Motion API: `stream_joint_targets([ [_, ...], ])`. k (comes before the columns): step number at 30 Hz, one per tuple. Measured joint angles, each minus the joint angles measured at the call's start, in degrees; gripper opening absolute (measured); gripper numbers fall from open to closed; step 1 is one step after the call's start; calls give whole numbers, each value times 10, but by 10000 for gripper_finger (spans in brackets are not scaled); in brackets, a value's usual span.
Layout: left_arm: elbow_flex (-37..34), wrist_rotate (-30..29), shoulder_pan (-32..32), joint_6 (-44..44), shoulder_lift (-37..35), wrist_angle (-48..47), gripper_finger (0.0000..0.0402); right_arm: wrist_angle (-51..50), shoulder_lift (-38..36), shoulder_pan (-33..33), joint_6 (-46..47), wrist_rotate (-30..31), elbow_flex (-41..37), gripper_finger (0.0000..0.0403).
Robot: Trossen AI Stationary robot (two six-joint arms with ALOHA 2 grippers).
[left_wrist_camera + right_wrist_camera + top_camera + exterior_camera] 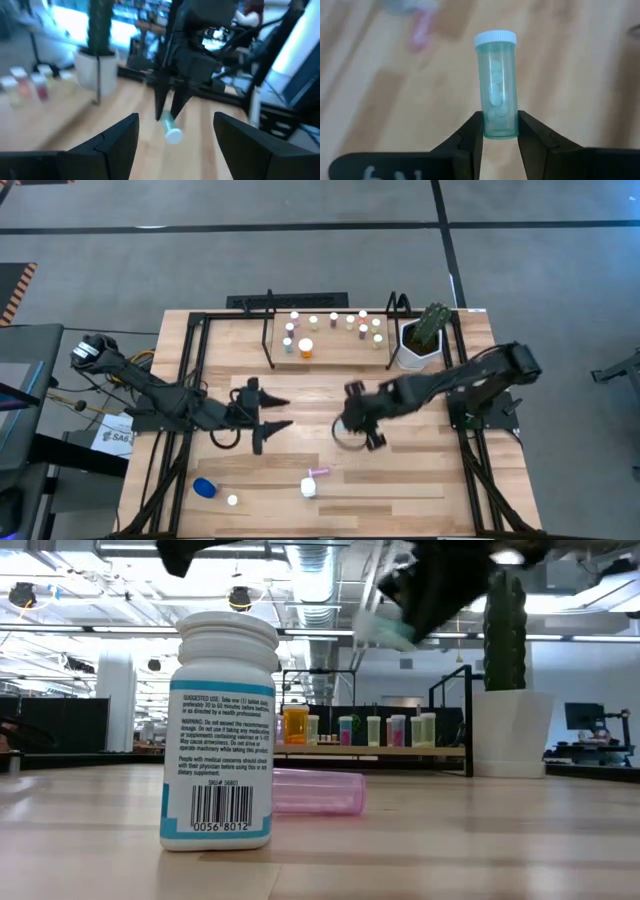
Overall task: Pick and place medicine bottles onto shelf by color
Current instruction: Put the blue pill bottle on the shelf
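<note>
- Your right gripper [500, 131] is clamped on the teal vial [496, 85], up in the air over the middle of the table [400, 480]. The pinch sits at the closed bottom end of the body, with the white cap sticking out past the fingertips.
- Long axis runs straight out along the fingers. From the left wrist view the vial [170, 126] hangs cap-down at a slant under the right gripper, so it isn't upright yet.
- Handling call: it looks light, a thin, hard plastic tube with a few pills inside (they may shift as you tilt). The smooth round wall is likely slippery, and a grip this far toward one end could let it pivot. I'd keep wrist moves gentle.
- A grab nearer mid-body would probably sit steadier, but this hold looks workable.
- The shelf [330, 362] is at the far side, beside the potted plant [422, 340], already carrying a row of bottles. There's an orange one [305, 348] near its left end. You'd want the teal vial turned cap-up before it goes down there.
- Your left gripper [275, 412] waits wide open and empty, left of centre, pointing toward the right arm.
- Still on the near side: a white bottle [308, 488], a pink vial [319, 472] lying flat, and a blue bottle [205, 488].
</note>
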Motion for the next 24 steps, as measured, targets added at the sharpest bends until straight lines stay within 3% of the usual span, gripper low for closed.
stream_joint_targets([
  [8, 0, 15, 51, 191, 0, 41, 245, 197, -78, -104, 5, 25, 1, 119],
  [13, 0, 17, 72, 313, 0, 129, 245, 340, -80, -145, -6, 17, 1, 119],
  [20, 0, 15, 100, 390, 0, 276, 245, 513, -71, -162, -25, -71, 0, 119],
  [24, 0, 61, 117, 419, 0, 328, 245, 564, -65, -162, -26, -118, 1, 119],
])
